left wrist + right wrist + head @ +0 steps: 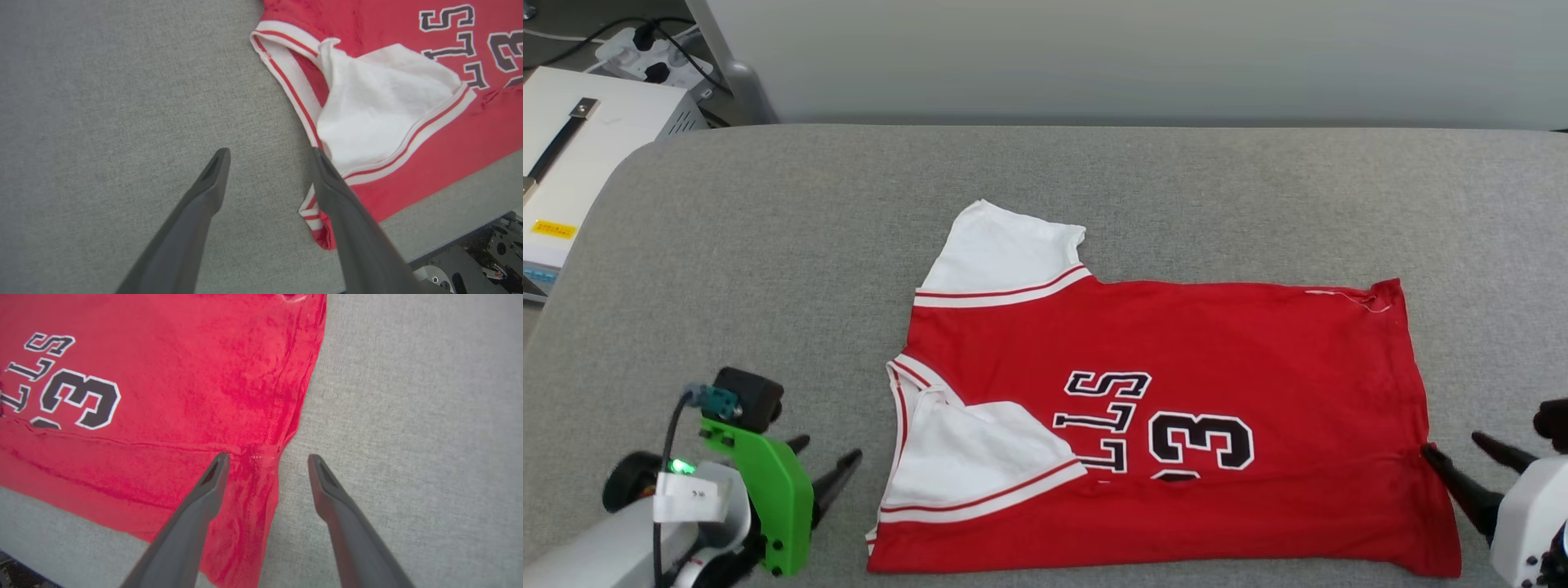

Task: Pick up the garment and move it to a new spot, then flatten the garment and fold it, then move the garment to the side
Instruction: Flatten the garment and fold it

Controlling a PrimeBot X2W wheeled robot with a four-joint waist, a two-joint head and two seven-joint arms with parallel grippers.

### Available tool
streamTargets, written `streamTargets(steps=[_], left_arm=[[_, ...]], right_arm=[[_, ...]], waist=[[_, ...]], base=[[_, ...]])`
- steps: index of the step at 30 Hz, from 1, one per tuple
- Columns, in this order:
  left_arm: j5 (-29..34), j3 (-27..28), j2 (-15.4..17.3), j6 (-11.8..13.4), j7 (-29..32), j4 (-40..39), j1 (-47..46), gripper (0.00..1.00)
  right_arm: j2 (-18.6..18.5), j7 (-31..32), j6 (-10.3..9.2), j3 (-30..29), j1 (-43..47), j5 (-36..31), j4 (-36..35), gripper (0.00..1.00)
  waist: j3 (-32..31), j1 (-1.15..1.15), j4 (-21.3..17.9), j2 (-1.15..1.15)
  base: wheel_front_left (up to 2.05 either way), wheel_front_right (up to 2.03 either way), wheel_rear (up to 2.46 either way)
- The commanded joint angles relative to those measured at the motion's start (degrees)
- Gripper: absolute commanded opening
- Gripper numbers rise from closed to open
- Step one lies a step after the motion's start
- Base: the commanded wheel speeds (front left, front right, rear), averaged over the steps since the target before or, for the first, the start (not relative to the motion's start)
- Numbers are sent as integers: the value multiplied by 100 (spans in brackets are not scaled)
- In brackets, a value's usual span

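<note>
The red jersey-style T-shirt with white short sleeves and black white-outlined lettering (1241, 343) lay spread sideways across the centre and lower right of the head view, on a grey woven fabric surface (768, 245). Its neck pointed to frame left and its hem to frame right. One white sleeve stuck out toward the top of the frame. The other lay turned in over the chest, and the near long edge looked folded up over the lower part of the number.

The left gripper (829, 453) sat at the lower left, jaws apart and empty, just beside the striped collar trim. The right gripper (1452, 445) sat at the lower right, jaws likewise apart and gripping nothing, with the hem edge running between its fingers.

The shirt looked light, thin and limp. It would likely sag, crease and lose its fold if lifted by a single layer. The better holds seemed to be the two near corners, at collar and hem, pinching all layers together.
</note>
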Motion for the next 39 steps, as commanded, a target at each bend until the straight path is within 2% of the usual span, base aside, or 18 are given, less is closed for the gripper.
streamTargets(steps=[1,5,9,14,19,22,26,32,35,39], left_arm=[[174,96,102,50,-104,-95,-193,100],[408,382,176,191,-378,-195,-603,100],[490,589,-9,126,-463,-86,-1113,100],[739,753,-382,-54,-479,371,-2008,100],[916,810,-779,-310,-285,1034,-2960,100],[922,738,-985,-514,127,1487,-3482,100],[790,560,-1295,-742,1102,2178,-4171,100],[444,319,-1614,-944,2586,2959,-4824,100],[427,192,-1662,-991,3019,3194,-5009,100],[491,46,-1686,-1040,3219,3469,-5087,100]], right_arm=[[69,-241,-9,-168,-111,-177,-68,100],[349,-855,-9,-722,-278,-745,-333,100],[846,-1395,-9,-1219,-448,-1373,-707,100],[1449,-1860,-9,-1579,-587,-2000,-1229,100],[1776,-2191,-9,-1619,-662,-2367,-1591,100],[1871,-2255,-9,-1555,-719,-2444,-1667,100],[1849,-2285,-9,-1430,-880,-2474,-1696,100],[1826,-2363,-9,-1279,-1206,-2395,-1649,100],[1823,-2406,-9,-1252,-1322,-2361,-1588,100],[1839,-2470,-9,-1209,-1438,-2305,-1492,100]], waist=[[-38,0,-19,0],[-7,0,-103,0],[145,0,-232,0],[517,0,-432,0],[944,0,-635,0],[1189,0,-771,0],[1544,0,-920,0],[1968,0,-1143,0],[2120,0,-1219,0],[2264,0,-1287,0]], base=[[0,0,0],[0,0,0],[0,0,0],[0,0,0],[0,0,0],[0,0,0],[0,0,0],[0,0,0],[0,0,0],[0,0,0]])
